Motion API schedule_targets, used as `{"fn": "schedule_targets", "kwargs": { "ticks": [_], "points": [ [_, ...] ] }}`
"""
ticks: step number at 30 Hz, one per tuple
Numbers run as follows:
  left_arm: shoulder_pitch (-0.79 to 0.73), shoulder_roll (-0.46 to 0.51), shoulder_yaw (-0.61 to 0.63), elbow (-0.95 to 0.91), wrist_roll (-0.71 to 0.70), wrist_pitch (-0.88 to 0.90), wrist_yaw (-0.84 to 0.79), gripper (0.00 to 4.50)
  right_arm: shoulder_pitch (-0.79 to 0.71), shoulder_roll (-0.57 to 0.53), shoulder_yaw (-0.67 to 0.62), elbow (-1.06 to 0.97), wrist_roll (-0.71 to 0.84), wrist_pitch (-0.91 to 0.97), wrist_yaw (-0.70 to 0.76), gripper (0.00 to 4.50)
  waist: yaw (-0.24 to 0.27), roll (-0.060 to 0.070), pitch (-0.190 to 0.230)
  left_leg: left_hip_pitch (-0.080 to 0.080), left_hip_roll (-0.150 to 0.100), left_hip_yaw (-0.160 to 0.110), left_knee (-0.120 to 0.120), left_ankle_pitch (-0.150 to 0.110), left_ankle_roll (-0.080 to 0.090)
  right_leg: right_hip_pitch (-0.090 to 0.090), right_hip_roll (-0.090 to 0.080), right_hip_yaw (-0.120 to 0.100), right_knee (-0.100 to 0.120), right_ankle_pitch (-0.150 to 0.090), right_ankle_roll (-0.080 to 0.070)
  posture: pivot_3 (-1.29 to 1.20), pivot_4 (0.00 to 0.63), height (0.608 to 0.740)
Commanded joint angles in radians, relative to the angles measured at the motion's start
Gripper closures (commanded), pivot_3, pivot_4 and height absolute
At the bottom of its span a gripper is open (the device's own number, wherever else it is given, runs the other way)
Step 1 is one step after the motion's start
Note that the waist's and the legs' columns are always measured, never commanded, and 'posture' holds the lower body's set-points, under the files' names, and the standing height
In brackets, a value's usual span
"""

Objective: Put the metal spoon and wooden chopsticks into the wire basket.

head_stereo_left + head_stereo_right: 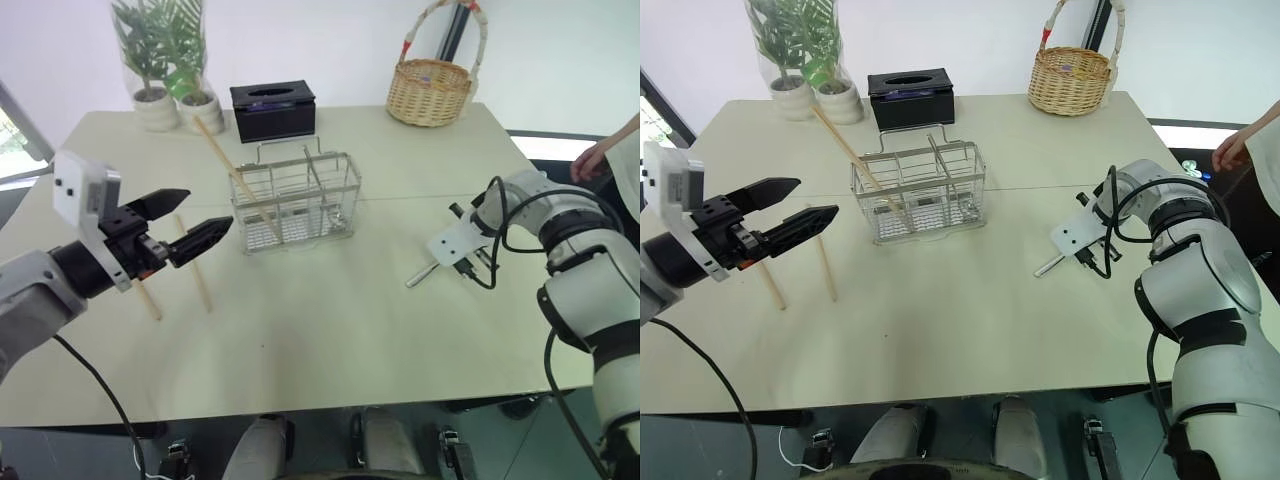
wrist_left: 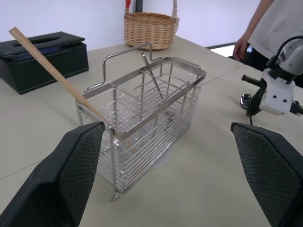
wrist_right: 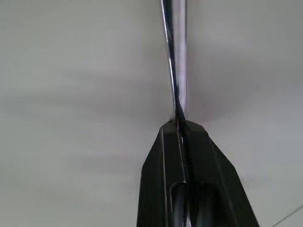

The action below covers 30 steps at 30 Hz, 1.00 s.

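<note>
Right fingers [image 3: 182, 142] clamped on metal spoon [image 3: 177, 52]

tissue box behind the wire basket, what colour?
Black; the tissue box shows best in the left wrist view, behind the wire basket.

Bright, even daylight; soft faint shadows on the table [image 1: 330, 330]; right wrist view blurred
</note>
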State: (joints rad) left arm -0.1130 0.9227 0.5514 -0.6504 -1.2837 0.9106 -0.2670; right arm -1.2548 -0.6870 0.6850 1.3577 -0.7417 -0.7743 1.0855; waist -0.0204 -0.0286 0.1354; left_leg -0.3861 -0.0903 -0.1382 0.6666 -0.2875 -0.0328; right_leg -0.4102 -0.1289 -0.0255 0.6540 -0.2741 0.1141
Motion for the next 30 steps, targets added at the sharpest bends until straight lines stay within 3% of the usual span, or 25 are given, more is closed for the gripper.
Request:
{"fn": "schedule_targets", "kwargs": {
  "ticks": [1,10,13,16,18,21,24,26,30],
  "points": [
    [-0.012,0.016,0.040,-0.019,-0.023,-0.026,0.018,0.00,0.006,0.001,-0.017,0.002,0.008,0.007,0.005,4.46,0.000,0.000,0.000,0.000,0.000,0.000,0.000,0.000,0.000,0.000,0.000,0.000,0.000,0.000,0.000,0.00,0.150,0.650],
    [-0.066,0.007,-0.016,0.016,0.015,-0.051,0.004,0.00,0.010,-0.032,-0.071,-0.016,0.060,-0.036,-0.022,4.46,0.000,-0.001,-0.001,0.000,0.000,0.000,0.000,0.000,0.000,0.000,0.000,0.000,0.000,0.000,0.000,0.00,0.150,0.650],
    [-0.111,0.002,-0.058,0.050,0.055,-0.072,-0.028,0.00,0.022,-0.047,-0.174,-0.042,0.187,-0.099,0.067,4.46,0.001,0.000,0.000,0.000,0.000,0.000,0.000,0.000,0.000,0.000,0.000,0.000,0.000,0.000,0.000,0.00,0.150,0.650],
    [-0.167,-0.003,-0.094,0.100,0.091,-0.092,-0.065,0.00,0.062,-0.061,-0.335,-0.137,0.426,-0.089,0.232,4.46,0.000,0.000,0.000,0.000,0.001,0.000,0.000,0.000,-0.001,0.000,0.001,0.000,0.000,0.000,0.000,0.00,0.150,0.650],
    [-0.204,-0.004,-0.124,0.135,0.126,-0.106,-0.099,0.00,0.131,-0.073,-0.461,-0.315,0.639,0.062,0.340,4.46,0.000,0.000,0.000,0.000,0.001,0.000,0.000,0.000,-0.001,0.001,0.001,0.000,-0.001,0.002,0.003,0.00,0.150,0.650],
    [-0.235,-0.009,-0.148,0.167,0.162,-0.117,-0.131,0.00,0.230,-0.091,-0.563,-0.590,0.806,0.321,0.365,4.46,0.004,0.001,0.000,-0.001,0.001,0.000,0.000,0.000,0.000,0.001,0.000,0.000,-0.002,0.002,0.003,0.00,0.150,0.650],
    [-0.273,-0.014,-0.172,0.203,0.198,-0.128,-0.163,0.00,0.299,-0.065,-0.703,-0.932,0.995,0.758,0.188,4.46,0.010,0.001,0.001,-0.003,0.000,-0.002,0.000,0.000,0.000,-0.001,0.000,0.000,-0.002,0.002,0.003,0.00,0.150,0.650],
    [-0.294,-0.020,-0.183,0.223,0.219,-0.131,-0.179,0.00,0.300,0.004,-0.777,-1.114,1.098,1.039,-0.015,4.46,0.008,0.002,0.001,-0.004,0.001,-0.002,-0.001,0.000,0.000,-0.003,-0.002,0.000,-0.002,0.002,0.003,0.00,0.150,0.650],
    [-0.323,-0.033,-0.193,0.241,0.250,-0.129,-0.196,0.00,0.299,0.160,-0.842,-1.313,1.189,1.343,-0.319,4.46,0.010,0.000,-0.001,-0.004,0.001,-0.003,-0.003,0.000,0.000,-0.004,-0.003,-0.001,-0.002,0.003,0.001,0.00,0.150,0.650]
  ]
}}
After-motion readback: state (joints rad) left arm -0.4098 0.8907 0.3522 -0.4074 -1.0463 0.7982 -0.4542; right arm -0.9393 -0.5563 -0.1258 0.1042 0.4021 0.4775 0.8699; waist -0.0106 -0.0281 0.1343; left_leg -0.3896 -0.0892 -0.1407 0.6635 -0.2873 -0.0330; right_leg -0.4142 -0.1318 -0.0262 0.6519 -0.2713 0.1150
